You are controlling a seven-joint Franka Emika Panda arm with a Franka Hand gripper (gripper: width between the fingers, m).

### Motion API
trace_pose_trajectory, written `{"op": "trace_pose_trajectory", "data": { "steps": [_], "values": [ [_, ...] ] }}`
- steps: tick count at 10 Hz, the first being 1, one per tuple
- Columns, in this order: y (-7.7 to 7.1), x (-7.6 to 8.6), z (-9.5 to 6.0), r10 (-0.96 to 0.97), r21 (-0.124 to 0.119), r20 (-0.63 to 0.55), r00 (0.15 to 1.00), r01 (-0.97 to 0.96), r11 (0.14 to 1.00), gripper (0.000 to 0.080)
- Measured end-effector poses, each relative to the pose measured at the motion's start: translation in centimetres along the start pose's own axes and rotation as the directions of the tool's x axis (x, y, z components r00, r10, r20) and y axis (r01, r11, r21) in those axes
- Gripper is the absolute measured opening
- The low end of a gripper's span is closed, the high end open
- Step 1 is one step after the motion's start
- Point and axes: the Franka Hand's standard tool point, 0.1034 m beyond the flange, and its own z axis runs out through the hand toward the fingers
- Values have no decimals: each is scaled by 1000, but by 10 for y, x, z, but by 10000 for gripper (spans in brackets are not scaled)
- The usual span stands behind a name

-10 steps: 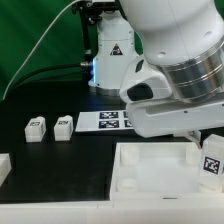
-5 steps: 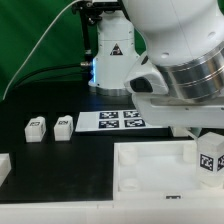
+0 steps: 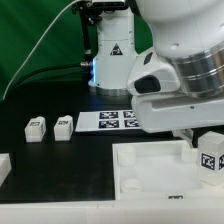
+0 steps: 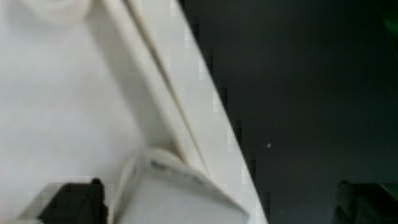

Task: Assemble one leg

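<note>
1. A black, matt counter (image 3: 60, 100) is seen, with a green cloth (image 3: 30, 40) hung behind its far edge. The arm's white base (image 3: 112, 50), which carries a tag, is set at that far edge.
2. A white tray (image 3: 150, 150) lies along the near edge and is cut off by the picture border. The marker board (image 3: 108, 120) lies mid-counter and is partly covered by the arm (image 3: 185, 70).
3. The leg (image 3: 212, 158) is seen over the tray's corner toward the exterior view's right, below the arm, with its tag shown. It is cut off by the border, and contact with the tray cannot be judged.
4. The gripper (image 4: 222, 200) is only partly hidden in the exterior view. In the blurred wrist view its dark fingertips (image 4: 71, 200) are spread wide, with nothing pinched.
5. Three tagged blocks are counted: the leg and two other legs (image 3: 36, 127) toward the exterior view's left edge. One cut-off white piece (image 3: 3, 165) cannot be identified.
</note>
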Motion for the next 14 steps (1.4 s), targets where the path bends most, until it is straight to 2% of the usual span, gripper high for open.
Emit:
{"op": "trace_pose_trajectory", "data": {
  "steps": [1,3,5,6,7,8,9,10,11,12,13,14],
  "values": [
    [0,4,-3,-155,-5,-41,987,154,988,649],
    [3,3,-1,-280,-4,-36,959,280,960,649],
    [4,6,-1,-509,-25,-44,860,508,861,649],
    [7,15,1,-612,-94,-90,786,605,791,649],
    [11,19,3,-736,-156,-112,668,720,677,649],
    [15,20,6,-808,-197,-118,578,783,589,649],
    [17,21,8,-827,-221,-129,547,797,562,649],
    [17,21,8,-817,-215,-129,561,789,576,649],
    [17,21,8,-817,-215,-129,562,789,576,511],
    [17,21,9,-817,-215,-129,562,789,576,511],
    [17,21,9,-804,-212,-136,579,776,595,373],
    [17,21,9,-793,-209,-140,593,765,610,295]
  ]
}}
